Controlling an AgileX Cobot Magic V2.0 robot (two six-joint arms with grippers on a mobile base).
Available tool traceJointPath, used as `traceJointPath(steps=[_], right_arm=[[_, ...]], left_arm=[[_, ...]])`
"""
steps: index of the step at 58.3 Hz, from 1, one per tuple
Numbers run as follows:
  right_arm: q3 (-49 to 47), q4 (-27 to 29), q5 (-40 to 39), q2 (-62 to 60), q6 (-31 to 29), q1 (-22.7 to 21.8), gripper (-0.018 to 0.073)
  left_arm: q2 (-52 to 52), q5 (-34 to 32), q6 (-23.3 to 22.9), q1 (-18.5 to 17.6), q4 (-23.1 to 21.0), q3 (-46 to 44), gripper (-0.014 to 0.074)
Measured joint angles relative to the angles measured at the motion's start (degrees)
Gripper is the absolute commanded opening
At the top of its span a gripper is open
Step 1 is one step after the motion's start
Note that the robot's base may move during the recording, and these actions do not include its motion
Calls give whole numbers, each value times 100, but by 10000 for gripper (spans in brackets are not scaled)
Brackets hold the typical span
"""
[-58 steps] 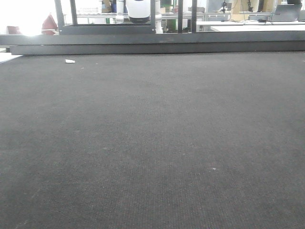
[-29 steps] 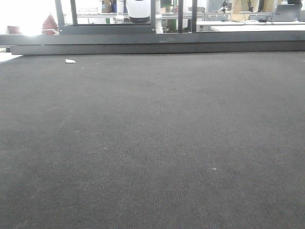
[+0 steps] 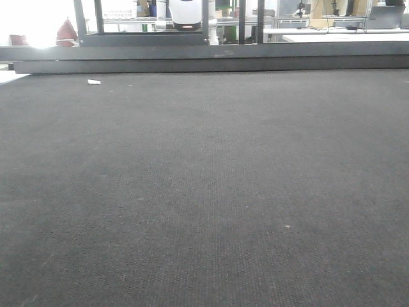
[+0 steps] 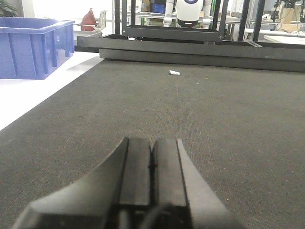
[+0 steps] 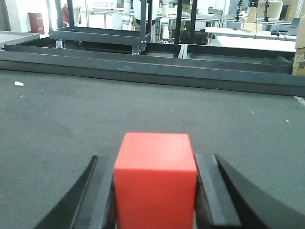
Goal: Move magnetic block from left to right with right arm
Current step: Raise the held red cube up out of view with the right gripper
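One matte red block (image 5: 155, 181), right claw (image 5: 156, 196) clamping

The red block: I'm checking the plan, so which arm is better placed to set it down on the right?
Right. The right gripper is shut on the red block, clamping both its sides. The left gripper is shut and holds nothing.

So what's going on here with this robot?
The robot's right gripper has a red cube clamped between its two fingers, over a dark grey mat. The cube is lifted clear of the mat. The left gripper is shut and empty, low over the same mat.
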Motion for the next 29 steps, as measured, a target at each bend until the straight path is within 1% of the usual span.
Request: traceJointPath(steps=[29], right_arm=[[0,0,0,0,0,0,253]], left_arm=[[0,0,0,0,0,0,-117]])
